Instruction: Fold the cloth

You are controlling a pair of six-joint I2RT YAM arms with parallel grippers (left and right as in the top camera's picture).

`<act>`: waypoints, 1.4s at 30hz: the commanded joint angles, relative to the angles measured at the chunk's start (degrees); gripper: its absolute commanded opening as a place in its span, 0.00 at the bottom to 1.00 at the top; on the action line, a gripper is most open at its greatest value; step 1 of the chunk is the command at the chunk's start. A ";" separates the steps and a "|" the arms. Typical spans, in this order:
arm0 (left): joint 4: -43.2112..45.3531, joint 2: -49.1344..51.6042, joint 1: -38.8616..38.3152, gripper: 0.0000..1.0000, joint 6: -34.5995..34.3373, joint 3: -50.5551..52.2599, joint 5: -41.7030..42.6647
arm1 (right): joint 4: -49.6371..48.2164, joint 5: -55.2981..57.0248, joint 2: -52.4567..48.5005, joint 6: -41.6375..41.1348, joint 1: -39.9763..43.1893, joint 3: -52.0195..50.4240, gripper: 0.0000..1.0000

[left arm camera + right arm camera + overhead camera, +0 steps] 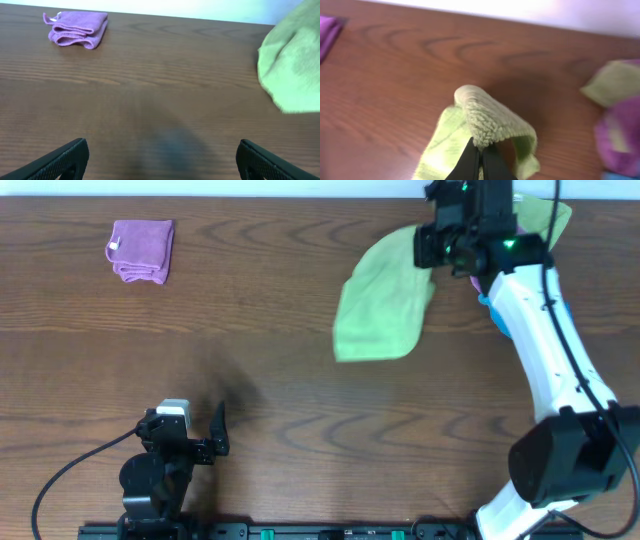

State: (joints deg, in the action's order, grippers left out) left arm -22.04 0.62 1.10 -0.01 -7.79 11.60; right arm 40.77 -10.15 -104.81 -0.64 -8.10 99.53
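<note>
Lime-green cloth (385,305), one edge pinched and raised by the right pincer (481,159)
Right pincer: black fingers together, clamped on a doubled-over fold at the cloth's edge, held above the surface (300,430) near its far right side; the rest of the cloth hangs down and leftward, its lower end lying on the wood. Just beside, partly behind the right arm (545,330): green cloth bunched with a purple one (620,135). Left pincer (162,150): fingers wide apart, holding nothing, low over the near left of the surface, well apart from the cloth. Far left corner: folded purple cloth (141,250), flat on the surface
</note>
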 commanded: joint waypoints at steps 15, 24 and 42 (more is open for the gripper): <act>-0.13 -0.37 0.00 0.95 -0.17 1.25 -0.57 | 17.03 -2.80 -7.56 9.73 -32.72 6.05 0.99; -0.13 -0.37 0.00 0.95 -0.17 1.25 -0.57 | 19.47 5.68 -10.10 8.85 -25.88 3.91 0.95; -0.13 -0.37 0.00 0.95 -0.17 1.25 -0.57 | 9.77 -8.46 -10.34 13.00 -22.73 -19.32 0.81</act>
State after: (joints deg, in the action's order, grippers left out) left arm -22.04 0.62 1.10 -0.01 -7.79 11.60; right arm 51.53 -16.47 -115.04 10.66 -29.32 81.67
